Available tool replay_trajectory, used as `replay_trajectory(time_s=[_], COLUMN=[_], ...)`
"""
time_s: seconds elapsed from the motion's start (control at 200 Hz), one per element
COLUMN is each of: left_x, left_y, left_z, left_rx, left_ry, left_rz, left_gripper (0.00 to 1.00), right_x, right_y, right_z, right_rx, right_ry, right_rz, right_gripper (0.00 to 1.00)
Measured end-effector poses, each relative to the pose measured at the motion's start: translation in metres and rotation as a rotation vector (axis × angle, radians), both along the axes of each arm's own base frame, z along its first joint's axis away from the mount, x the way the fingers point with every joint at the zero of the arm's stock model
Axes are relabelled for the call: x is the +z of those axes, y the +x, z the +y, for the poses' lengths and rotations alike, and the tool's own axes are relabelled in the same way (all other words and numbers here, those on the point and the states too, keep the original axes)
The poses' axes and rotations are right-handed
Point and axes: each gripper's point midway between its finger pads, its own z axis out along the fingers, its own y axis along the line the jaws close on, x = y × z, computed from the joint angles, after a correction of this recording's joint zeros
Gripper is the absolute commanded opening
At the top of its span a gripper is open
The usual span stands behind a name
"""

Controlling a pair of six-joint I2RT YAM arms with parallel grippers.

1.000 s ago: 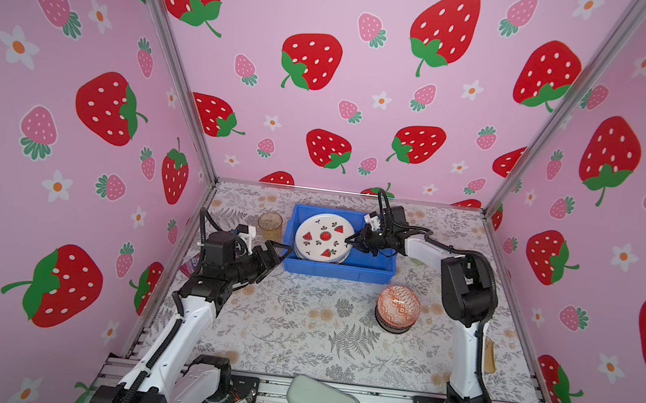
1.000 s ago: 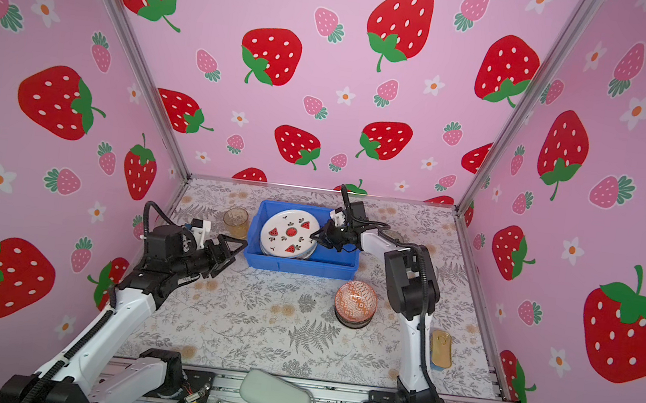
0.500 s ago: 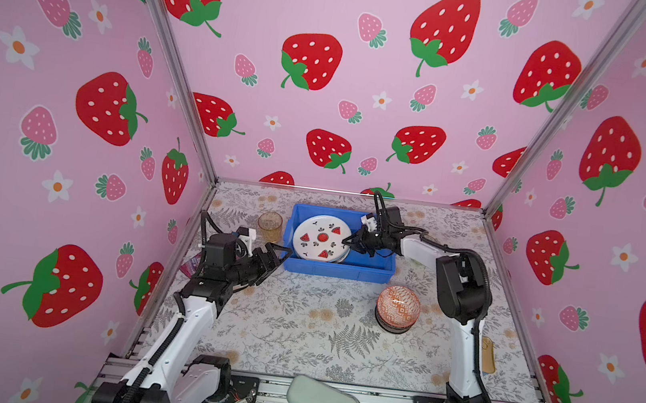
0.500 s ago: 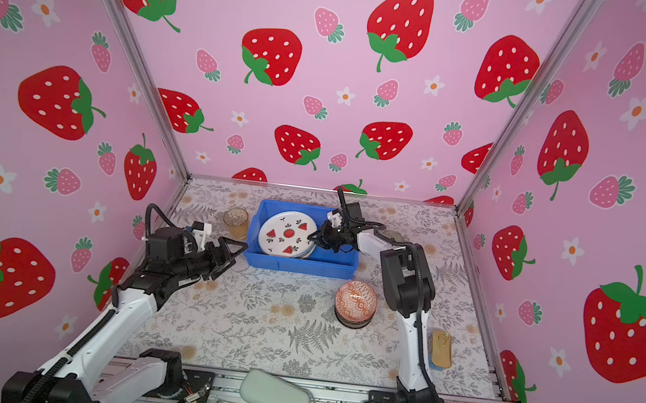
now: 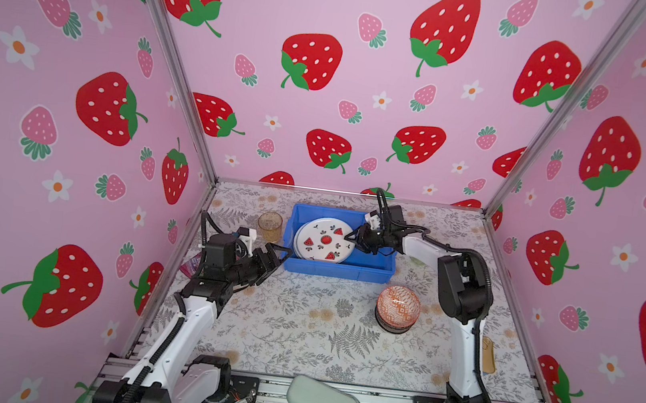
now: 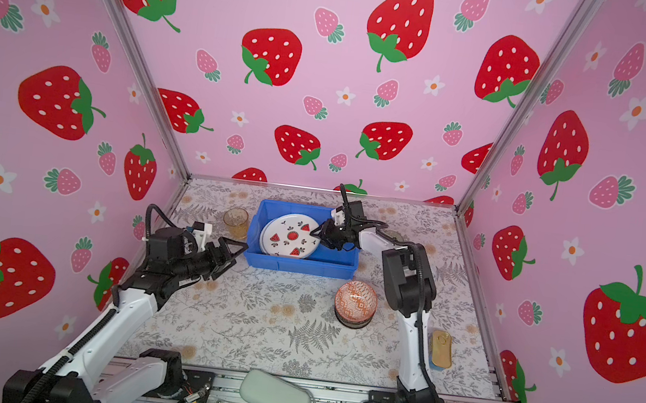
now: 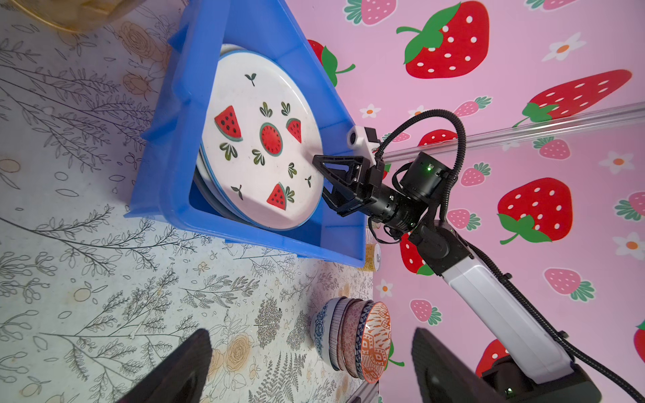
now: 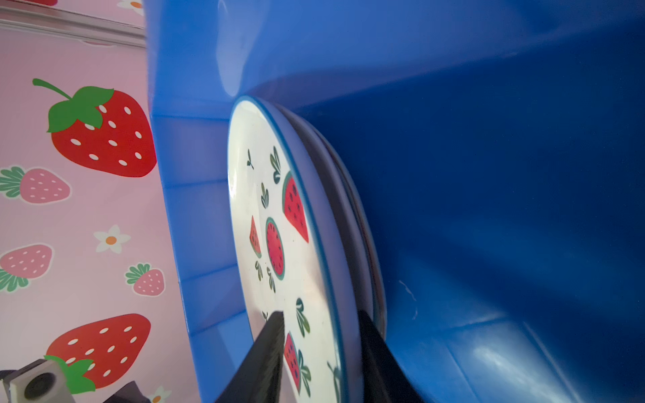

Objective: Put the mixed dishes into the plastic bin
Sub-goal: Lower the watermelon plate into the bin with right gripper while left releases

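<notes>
Left of the bright blue rectangular plastic bin [image 5: 337, 272], an amber glass tumbler [image 5: 269, 226] stands untouched. The left gripper [image 5: 279, 252] hovers just beside the bin's left end, jaws spread wide and empty. Inside the bin, the round white plate with watermelon slices [image 5: 323, 239] leans on other plates [image 8: 352, 209]. The right gripper [image 5: 351, 240] was pinching the plate's rim a second ago. Now its jaws are parted astride the rim, so the plate looks delivered. In front of the bin's right end, a stack of small patterned bowls [image 5: 398, 308] waits.
</notes>
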Motion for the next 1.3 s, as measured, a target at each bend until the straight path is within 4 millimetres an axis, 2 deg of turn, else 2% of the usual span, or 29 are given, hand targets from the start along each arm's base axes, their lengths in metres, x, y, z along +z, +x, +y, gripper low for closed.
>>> replay_trajectory(time_s=[0.125,0.43,0.76,1.301], left_x=[0.0,0.0,0.001,0.004], left_y=[0.0,0.0,-0.001,-0.003], left_z=[0.0,0.0,0.0,0.0], left_rx=[0.0,0.001,0.002,0.002], left_ry=[-0.002,-0.005,-0.005,-0.006], left_rz=[-0.001,0.001,-0.001,-0.013], left_gripper=[0.92,0.92,0.92,0.92], right_x=[0.001,-0.003,0.015,0.019], right_y=[0.002,0.008,0.015,0.005], right_z=[-0.001,-0.011,-0.022,-0.011], right_rx=[0.0,-0.013,-0.031,0.001], right_ry=[-0.013,-0.106,-0.178,-0.181], right_rz=[-0.015,-0.055,-0.141,-0.158], right_gripper=[0.39,0.49,0.5,0.49])
